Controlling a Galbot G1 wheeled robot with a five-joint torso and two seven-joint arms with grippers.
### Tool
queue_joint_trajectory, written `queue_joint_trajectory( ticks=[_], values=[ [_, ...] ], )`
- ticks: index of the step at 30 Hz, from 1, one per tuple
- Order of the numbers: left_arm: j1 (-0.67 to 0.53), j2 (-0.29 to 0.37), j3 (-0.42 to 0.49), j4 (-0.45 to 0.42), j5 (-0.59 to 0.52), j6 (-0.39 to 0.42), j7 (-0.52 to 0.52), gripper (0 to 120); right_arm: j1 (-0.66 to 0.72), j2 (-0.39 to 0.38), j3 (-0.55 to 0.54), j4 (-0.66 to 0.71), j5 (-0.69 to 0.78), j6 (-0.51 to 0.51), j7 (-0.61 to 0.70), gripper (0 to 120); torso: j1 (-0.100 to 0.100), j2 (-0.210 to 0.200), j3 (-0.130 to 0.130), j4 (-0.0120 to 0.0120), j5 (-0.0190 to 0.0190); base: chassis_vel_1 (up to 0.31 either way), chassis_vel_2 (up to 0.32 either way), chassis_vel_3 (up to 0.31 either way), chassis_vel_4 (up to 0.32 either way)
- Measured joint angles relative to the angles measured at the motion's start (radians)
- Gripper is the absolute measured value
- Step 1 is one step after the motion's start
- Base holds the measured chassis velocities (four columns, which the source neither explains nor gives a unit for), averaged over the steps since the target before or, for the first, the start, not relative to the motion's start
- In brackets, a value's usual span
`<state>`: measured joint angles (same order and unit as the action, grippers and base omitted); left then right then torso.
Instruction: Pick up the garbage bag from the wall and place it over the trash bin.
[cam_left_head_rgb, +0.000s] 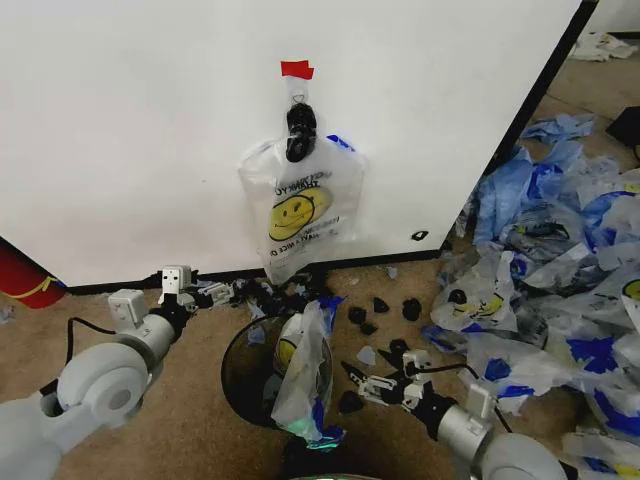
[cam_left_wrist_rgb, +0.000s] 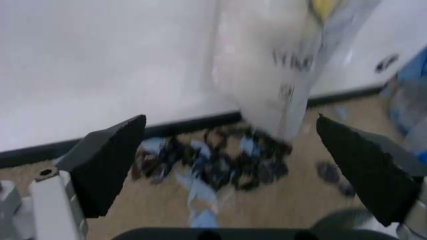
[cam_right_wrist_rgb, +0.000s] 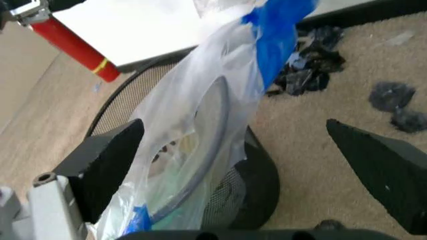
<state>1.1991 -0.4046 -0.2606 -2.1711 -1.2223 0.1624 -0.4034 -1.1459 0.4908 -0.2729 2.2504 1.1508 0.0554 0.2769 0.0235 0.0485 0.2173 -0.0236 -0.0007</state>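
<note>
Bag (cam_left_head_rgb: 300, 205) at twelve o'clock looks flimsy, slippery, best pinched low; left gripper (cam_left_head_rgb: 203, 292) and right gripper (cam_left_head_rgb: 372, 383) both gape empty

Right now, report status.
Left claw open, raised, by wall. Right claw open beside trash bin. Garbage bag hangs on wall. Another bag drapes bin.

Left gripper (cam_left_head_rgb: 222, 292) raised and forward, jaws wide; right gripper (cam_left_head_rgb: 362, 380) likewise agape, apparently empty.
</note>
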Motion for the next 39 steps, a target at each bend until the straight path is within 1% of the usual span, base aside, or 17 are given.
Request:
queue_joint_trajectory(
  ticks=[4, 5, 8, 10, 16, 24, 30, 39],
  values=[
    [0.010, 0.021, 0.003, 0.000, 0.016, 0.013, 0.002, 100, 0.085, 0.030, -0.084, -0.005, 0.006, -0.033, 0.057, 100, 0.000, 0.000, 0.000, 0.0001, -0.0003, 0.000, 0.000, 0.000, 0.000],
    [0.010, 0.021, 0.003, 0.000, 0.016, 0.013, 0.002, 100, 0.085, 0.030, -0.084, -0.005, 0.006, -0.033, 0.057, 100, 0.000, 0.000, 0.000, 0.0001, -0.0003, 0.000, 0.000, 0.000, 0.000],
    [0.029, 0.019, 0.010, -0.003, 0.035, 0.011, -0.007, 100, 0.136, 0.054, -0.149, -0.020, -0.009, -0.063, 0.116, 100, 0.000, 0.000, 0.000, 0.0001, -0.0004, 0.000, 0.000, 0.000, 0.000],
    [0.039, 0.013, 0.014, -0.002, 0.042, 0.006, -0.017, 100, 0.151, 0.062, -0.171, -0.028, -0.015, -0.073, 0.138, 100, 0.000, 0.000, 0.000, 0.0001, -0.0004, 0.000, 0.000, 0.000, 0.000],
    [0.054, -0.001, 0.018, 0.005, 0.060, -0.015, -0.036, 100, 0.169, 0.070, -0.194, -0.035, -0.005, -0.089, 0.163, 100, 0.000, 0.000, 0.000, -0.0001, -0.0005, 0.000, 0.000, 0.000, 0.000],
    [0.068, -0.012, 0.024, -0.003, 0.062, -0.025, -0.071, 100, 0.228, 0.125, -0.247, -0.081, 0.013, -0.118, 0.199, 100, 0.000, 0.000, 0.000, 0.0000, -0.0003, 0.000, 0.000, 0.000, 0.000],
    [0.102, -0.022, 0.016, -0.004, 0.103, -0.045, -0.082, 100, 0.281, 0.161, -0.286, -0.115, 0.014, -0.120, 0.216, 100, 0.000, 0.000, 0.000, 0.0000, -0.0004, 0.000, 0.000, 0.000, 0.000],
    [0.126, -0.033, 0.011, 0.002, 0.146, -0.069, -0.095, 100, 0.350, 0.194, -0.324, -0.116, 0.040, -0.167, 0.271, 100, 0.000, 0.000, 0.000, 0.0000, -0.0004, 0.000, 0.000, 0.000, 0.000]
  ],
)
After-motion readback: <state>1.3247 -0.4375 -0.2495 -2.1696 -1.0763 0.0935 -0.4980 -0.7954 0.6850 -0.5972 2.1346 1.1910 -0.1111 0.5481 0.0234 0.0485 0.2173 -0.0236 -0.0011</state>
